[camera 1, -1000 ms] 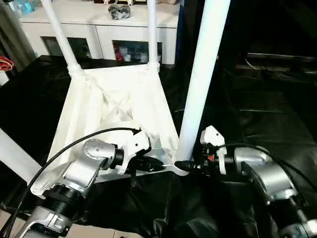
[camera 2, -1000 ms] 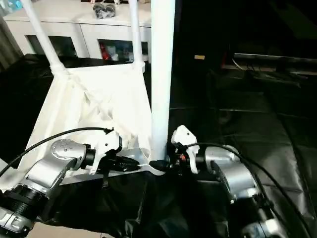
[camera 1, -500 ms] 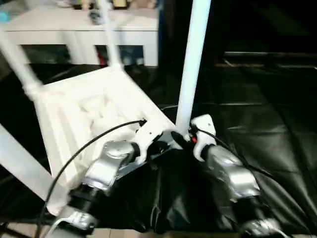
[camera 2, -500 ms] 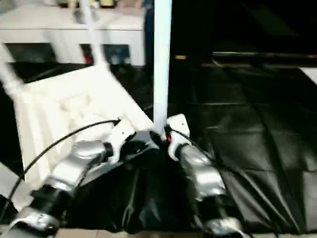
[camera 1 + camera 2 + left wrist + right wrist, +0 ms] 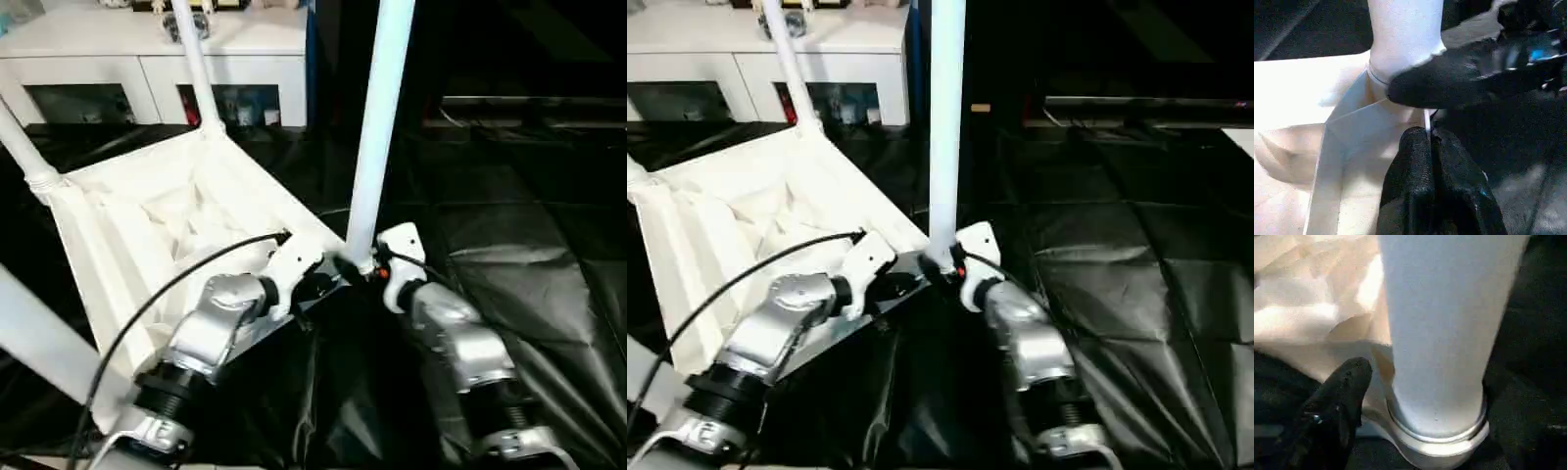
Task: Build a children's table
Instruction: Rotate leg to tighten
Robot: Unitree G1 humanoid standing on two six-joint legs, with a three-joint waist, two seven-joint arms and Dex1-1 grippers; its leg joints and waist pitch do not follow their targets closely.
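Black sheet (image 5: pixel 509 225): open room to our right. Children's table (image 5: pixel 147 215), one, inverted at left-centre; four legs visible, near leg (image 5: pixel 377 127) upright in its corner socket. Left gripper (image 5: pixel 1431 147): pinched closed on the top's rim. Right gripper (image 5: pixel 1415 396): fingers (image 5: pixel 1337 396) spread around that leg's base.

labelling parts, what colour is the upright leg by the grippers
White: the long round tapered plastic leg is plain white, without pattern. Left eye view shows it best.

Upturned children's table (image 5: pixel 167 211) on sheet (image 5: pixel 529 284), cabinet (image 5: pixel 147 59) behind
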